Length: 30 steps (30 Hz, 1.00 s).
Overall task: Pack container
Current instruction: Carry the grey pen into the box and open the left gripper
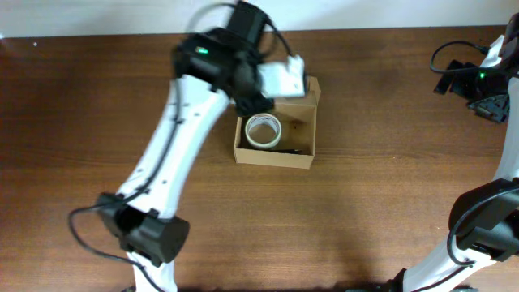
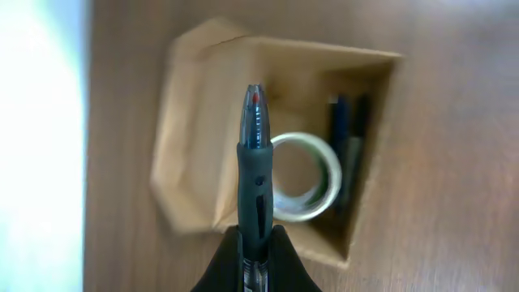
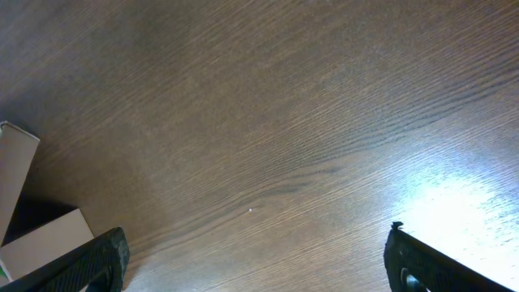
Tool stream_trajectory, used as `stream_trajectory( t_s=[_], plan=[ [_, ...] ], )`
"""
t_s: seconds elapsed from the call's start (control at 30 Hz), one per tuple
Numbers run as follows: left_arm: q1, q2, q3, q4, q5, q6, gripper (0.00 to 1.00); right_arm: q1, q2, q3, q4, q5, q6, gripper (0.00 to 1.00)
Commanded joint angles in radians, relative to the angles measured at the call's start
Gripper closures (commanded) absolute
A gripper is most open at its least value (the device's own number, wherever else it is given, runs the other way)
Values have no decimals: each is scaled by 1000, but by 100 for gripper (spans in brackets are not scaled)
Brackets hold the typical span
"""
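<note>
Box sits mid-table, a bit toward the far side. Tan cardboard, top open, flap apparently folded back at the far end, partly hidden by the arm. Inside, a tape roll lies flat at the left, with dark pens beside it along a wall. Left gripper hangs right above the box, clamped on a pen with a clear barrel, dark grip and red at the tip. It points out over the opening, likely lined up to drop in with the rest. Right gripper is at far right, well apart from the box, fingers spread and holding nothing, probably parked clear of the left arm. Packing partly done, lid not yet closed.
</note>
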Motion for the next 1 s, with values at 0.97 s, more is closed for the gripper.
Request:
stream_trajectory(
  t_s=[0.97],
  plan=[
    [-82, 297, -36, -122, 78, 137, 78, 2, -6, 0, 0, -2, 5, 1]
  ],
)
